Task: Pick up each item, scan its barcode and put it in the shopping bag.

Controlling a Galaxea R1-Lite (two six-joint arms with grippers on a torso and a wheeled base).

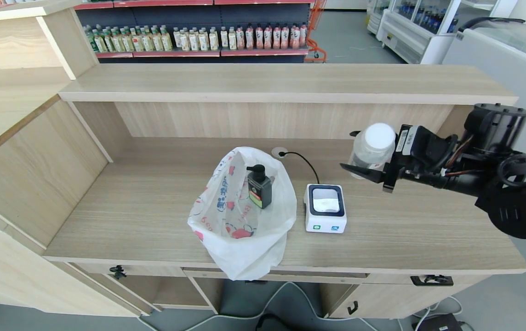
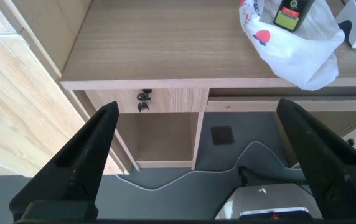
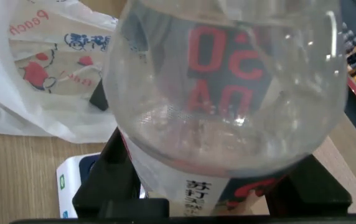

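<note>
My right gripper (image 1: pixel 368 171) is shut on a clear bottle (image 1: pixel 373 147) with a white cap, held above the counter to the right of the white barcode scanner (image 1: pixel 325 208). Seen from the right wrist, the bottle (image 3: pixel 228 99) bulks close up, its red label print showing through, with the scanner (image 3: pixel 78 186) below it. The white shopping bag (image 1: pixel 240 216) stands open on the counter left of the scanner, with a black pump bottle (image 1: pixel 259 186) upright inside. My left gripper (image 2: pixel 209 162) hangs open in front of the counter's front edge, off to the left of the bag (image 2: pixel 296 43).
The wooden counter (image 1: pixel 152 207) has a raised back shelf and a side wall on the left. A black cable (image 1: pixel 304 163) runs from the scanner to a hole in the counter. Drawers with black handles sit under the front edge.
</note>
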